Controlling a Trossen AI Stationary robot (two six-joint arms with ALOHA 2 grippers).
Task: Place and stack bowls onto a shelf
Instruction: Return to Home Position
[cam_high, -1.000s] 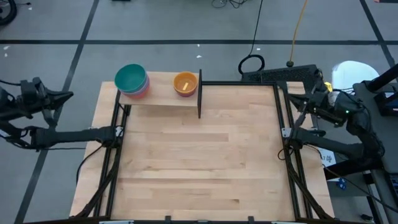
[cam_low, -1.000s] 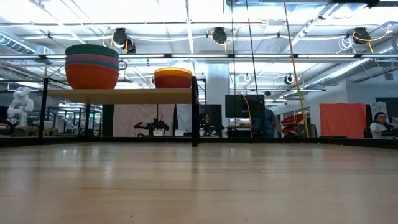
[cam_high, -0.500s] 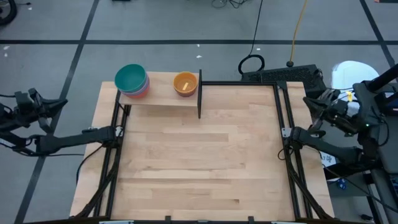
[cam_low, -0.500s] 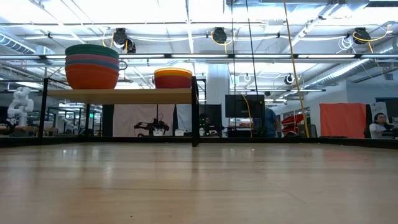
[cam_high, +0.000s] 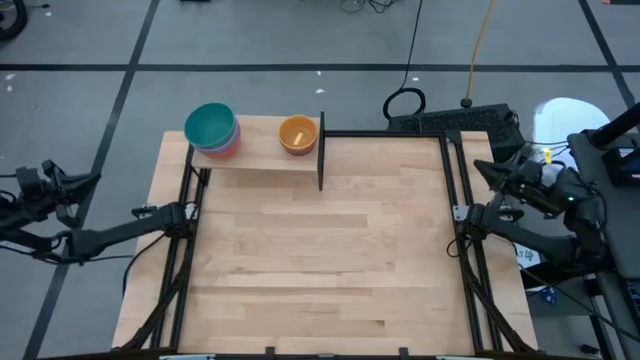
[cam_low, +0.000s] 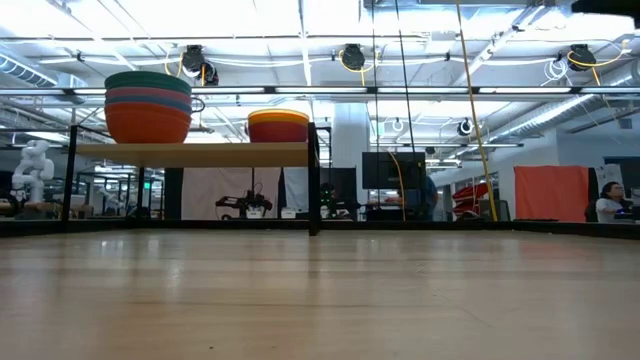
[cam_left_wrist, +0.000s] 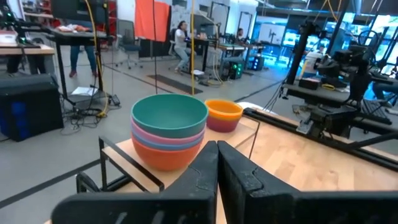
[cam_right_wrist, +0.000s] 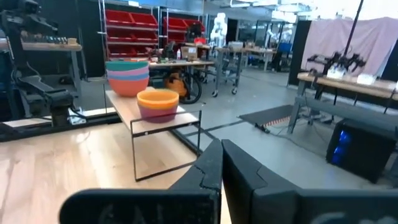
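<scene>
Left pincer (cam_left_wrist: 217, 148) and right pincer (cam_right_wrist: 221, 144) have shifted; bowls (cam_high: 211, 128) unmoved.

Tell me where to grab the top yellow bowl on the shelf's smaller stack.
I'd pinch its rim from straight above, one finger inside, one outside. The yellow bowl sits upright, nested in the bowl below, so only its rim band shows, and the black upright stands close beside it.

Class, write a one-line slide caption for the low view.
On the shelf, a taller teal-topped stack stands beside a shorter yellow-topped stack of bowls.
</scene>
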